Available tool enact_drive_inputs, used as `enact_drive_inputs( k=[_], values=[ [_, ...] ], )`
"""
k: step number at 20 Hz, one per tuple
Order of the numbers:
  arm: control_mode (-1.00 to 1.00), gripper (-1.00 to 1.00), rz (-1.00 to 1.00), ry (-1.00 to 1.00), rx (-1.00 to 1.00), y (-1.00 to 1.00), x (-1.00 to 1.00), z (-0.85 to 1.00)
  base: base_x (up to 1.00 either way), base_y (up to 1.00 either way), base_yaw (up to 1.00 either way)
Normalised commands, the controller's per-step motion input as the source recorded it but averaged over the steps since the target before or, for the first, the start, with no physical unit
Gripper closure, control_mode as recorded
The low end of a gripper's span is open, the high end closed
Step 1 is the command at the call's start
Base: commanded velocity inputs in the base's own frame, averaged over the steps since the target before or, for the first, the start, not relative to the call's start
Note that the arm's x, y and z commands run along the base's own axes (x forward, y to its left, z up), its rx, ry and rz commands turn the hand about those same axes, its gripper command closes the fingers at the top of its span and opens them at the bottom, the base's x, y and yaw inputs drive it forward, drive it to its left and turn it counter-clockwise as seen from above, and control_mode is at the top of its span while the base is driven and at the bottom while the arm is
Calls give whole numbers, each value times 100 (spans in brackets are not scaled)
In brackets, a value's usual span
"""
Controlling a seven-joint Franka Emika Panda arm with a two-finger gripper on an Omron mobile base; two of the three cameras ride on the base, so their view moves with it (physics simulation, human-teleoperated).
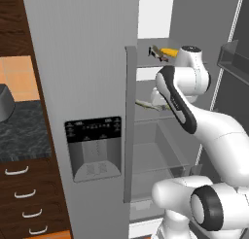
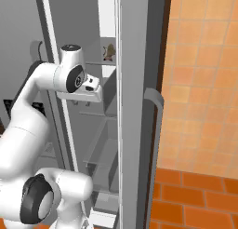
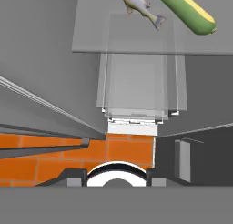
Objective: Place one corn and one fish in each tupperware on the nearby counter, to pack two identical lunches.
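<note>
Reaching into the open fridge (image 1: pixel 92 63), the arm has its jaws hidden; I cannot tell how they stand. A pale fish (image 3: pixel 139 4) and a green-husked corn (image 3: pixel 186 11) lie side by side on a glass shelf (image 3: pixel 123 41). Left, the marbled surface (image 1: pixel 22 133) tops brown drawers; orange floor tiles (image 2: pixel 200 195) lie below.

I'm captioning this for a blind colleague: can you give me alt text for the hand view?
A pale slender fish and a green-husked corn cob lie side by side on a glass fridge shelf, with clear drawers and orange floor tiles below.
</note>
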Motion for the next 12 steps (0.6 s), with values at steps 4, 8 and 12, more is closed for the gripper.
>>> enact_drive_inputs(
  k=[4, 8, 12],
  values=[
    [-100, -100, 0, -13, 0, 0, -43, 0, 0, 0, 0],
    [-100, -100, 0, -28, 0, 0, -57, 31, 0, 0, 0],
    [-100, -100, 0, -6, -3, 0, -9, 72, 0, 0, 0]
  ],
)
